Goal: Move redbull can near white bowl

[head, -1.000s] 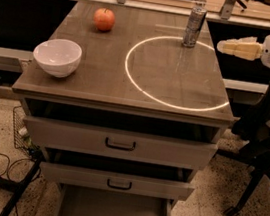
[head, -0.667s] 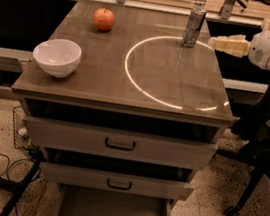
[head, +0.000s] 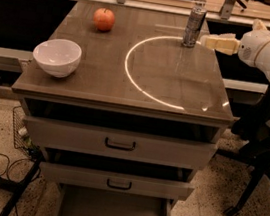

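Note:
The redbull can (head: 193, 26) stands upright at the far right of the brown tabletop, on the edge of a bright ring of light. The white bowl (head: 57, 57) sits near the table's left front edge. My gripper (head: 209, 40) reaches in from the right on a white arm, its tips just right of the can and close to it.
A red-orange apple (head: 104, 19) rests at the far left of the table (head: 127, 91). Two drawers with dark handles sit below the top. A dark chair base (head: 258, 164) stands on the floor at the right. Cables lie on the floor at the left.
My gripper has moved left toward the can. The can, bowl and apple have not moved.

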Robot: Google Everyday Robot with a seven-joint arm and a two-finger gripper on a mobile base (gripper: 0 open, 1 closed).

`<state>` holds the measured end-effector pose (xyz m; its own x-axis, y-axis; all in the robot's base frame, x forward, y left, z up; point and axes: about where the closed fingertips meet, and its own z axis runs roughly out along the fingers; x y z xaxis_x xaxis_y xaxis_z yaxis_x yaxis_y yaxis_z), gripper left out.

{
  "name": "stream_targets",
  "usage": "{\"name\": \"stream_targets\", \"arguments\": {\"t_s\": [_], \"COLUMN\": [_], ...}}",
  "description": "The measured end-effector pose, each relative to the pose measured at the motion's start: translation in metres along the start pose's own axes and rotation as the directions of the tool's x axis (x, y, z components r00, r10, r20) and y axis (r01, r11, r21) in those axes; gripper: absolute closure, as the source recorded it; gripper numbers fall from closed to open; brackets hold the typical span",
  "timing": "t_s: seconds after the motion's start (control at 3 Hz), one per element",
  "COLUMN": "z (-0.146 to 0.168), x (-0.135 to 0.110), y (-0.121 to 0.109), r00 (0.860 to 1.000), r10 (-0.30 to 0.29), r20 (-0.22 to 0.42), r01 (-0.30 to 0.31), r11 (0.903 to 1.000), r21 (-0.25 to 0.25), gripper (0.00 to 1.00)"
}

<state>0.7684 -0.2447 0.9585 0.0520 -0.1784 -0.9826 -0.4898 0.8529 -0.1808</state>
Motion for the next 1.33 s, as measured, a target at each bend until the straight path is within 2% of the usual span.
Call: {"name": "stream_targets", "arguments": {"t_s": [0.33,1.0,1.33], "z": [0.008,0.056,0.079], "x": [0.004,0.017,0.024], "y": [0.004,0.012,0.013], "r00": [1.000,0.999,0.998], "r10": [-0.007,-0.007,0.017], "r20": [-0.017,-0.054,-0.053], "r01": [0.007,0.002,-0.024], "r11": [1.0000,0.9962,0.9906], "r21": [-0.003,-0.088,-0.135], "gripper": [0.00,0.00,0.00]}}
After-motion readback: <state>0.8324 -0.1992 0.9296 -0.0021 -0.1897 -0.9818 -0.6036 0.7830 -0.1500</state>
